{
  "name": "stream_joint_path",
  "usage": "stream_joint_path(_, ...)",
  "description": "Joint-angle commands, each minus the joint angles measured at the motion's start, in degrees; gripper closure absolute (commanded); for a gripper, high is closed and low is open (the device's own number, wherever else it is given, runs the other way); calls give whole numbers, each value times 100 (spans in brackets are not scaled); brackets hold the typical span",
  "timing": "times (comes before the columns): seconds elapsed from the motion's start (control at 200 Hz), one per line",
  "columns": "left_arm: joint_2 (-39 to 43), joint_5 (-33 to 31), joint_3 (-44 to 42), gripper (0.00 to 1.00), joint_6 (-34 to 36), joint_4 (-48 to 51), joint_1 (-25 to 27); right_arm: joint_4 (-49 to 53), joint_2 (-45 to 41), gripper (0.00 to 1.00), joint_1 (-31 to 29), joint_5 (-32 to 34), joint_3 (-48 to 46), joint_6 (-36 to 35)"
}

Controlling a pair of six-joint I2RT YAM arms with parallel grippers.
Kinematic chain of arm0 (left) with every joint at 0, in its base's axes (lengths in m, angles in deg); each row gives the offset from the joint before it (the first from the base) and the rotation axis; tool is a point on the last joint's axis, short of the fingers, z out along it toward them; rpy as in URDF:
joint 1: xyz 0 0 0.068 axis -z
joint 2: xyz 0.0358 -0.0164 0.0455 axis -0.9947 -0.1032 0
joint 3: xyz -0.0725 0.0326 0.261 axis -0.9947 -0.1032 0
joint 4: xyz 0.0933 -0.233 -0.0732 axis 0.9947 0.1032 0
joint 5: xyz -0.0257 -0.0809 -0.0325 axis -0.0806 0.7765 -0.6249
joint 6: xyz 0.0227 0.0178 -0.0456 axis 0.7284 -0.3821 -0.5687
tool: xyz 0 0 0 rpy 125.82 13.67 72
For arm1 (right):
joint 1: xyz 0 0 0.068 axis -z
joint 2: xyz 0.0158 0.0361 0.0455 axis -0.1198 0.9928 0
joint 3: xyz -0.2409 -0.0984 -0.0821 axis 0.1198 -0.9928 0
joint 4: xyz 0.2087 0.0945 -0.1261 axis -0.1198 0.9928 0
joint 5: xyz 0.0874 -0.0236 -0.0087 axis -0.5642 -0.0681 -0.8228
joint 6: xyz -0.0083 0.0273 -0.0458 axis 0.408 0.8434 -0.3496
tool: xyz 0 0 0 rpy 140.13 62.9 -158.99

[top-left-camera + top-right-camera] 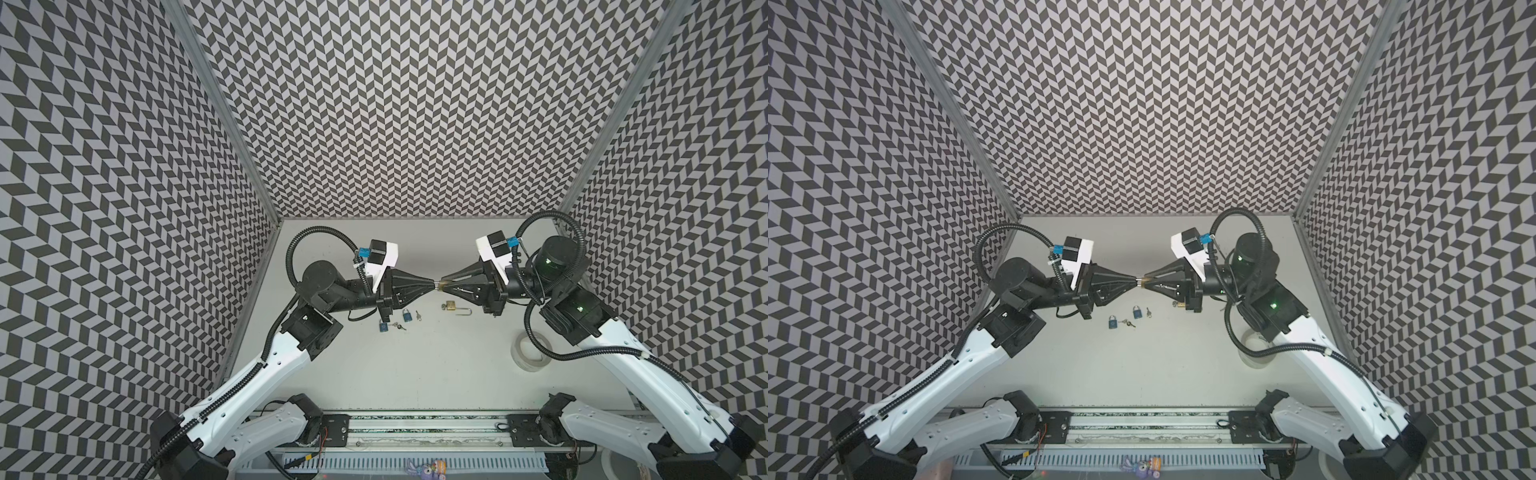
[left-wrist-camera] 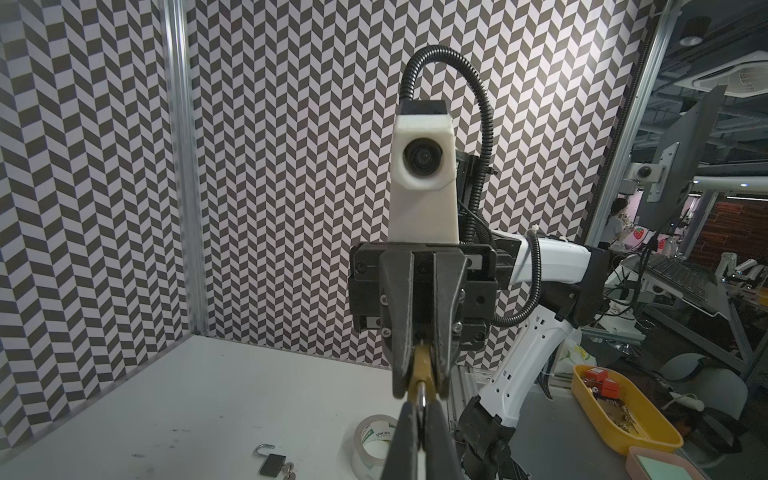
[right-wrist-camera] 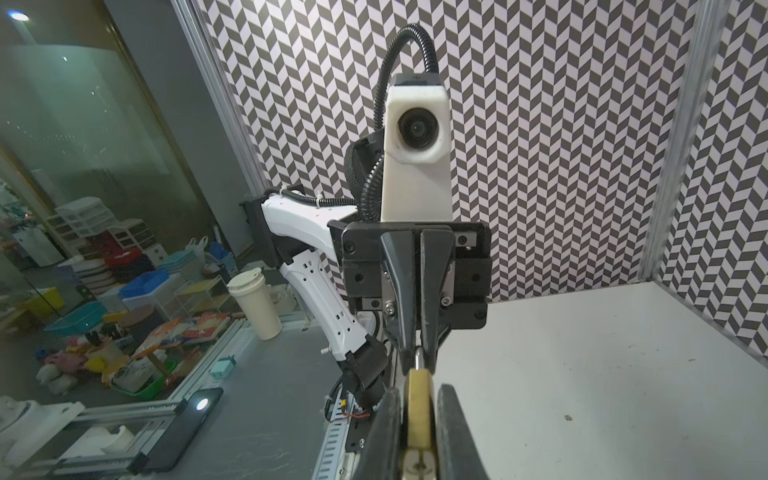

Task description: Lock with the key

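Right gripper around brass padlock

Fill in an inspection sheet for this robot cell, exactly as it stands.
Surface: grey table, lightly marked.
Job's things: brass padlock held in mid-air between both grippers; key not made out.
Clutter: two blue padlocks, loose keys, spare brass padlock lying open, tape roll.
Grippers: left gripper shut on the held padlock's shackle; right gripper shut on its body.
Cables: black conduits arch over both wrists, none snagged.
Surroundings: chevron walls on three sides.

Brass padlock in right jaws, shackle in left jaws.
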Motion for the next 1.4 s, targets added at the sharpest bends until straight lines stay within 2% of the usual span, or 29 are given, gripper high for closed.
stream_joint_path(0.0, -282, 133, 5, 100, -84, -202, 452, -301, 229, 100, -289, 86, -4, -88)
stream_joint_path(0.215, -95, -102, -85, 100, -12, -91, 319, -308, -152, 100, -140, 401, -128, -215)
stream_joint_path(0.471, 135, 122, -149, 100, -180, -105, -229, -624, -691, 100, 114, 573, -377, -58)
stream_joint_path(0.721, 109, 337, -194, 100, -298, -246, -277, -582, -632, 100, 132, 432, -359, -20)
stream_joint_path(0.811, 122, 356, -177, 76, -308, -276, -278, -416, -523, 100, 132, 287, -303, -111)
stream_joint_path(0.896, 152, 329, -160, 64, -304, -279, -275, -387, -480, 100, 132, 213, -325, -109)
stream_joint_path(1.051, 124, 332, -168, 59, -308, -310, -274, -342, -417, 100, 130, 100, -338, -116)
stream_joint_path(1.232, -46, 391, -149, 46, -312, -349, -169, -441, -356, 100, 126, -9, -339, -44)
stream_joint_path(1.392, -205, 382, -105, 45, -247, -315, -12, -549, -333, 100, 132, -64, -347, 16)
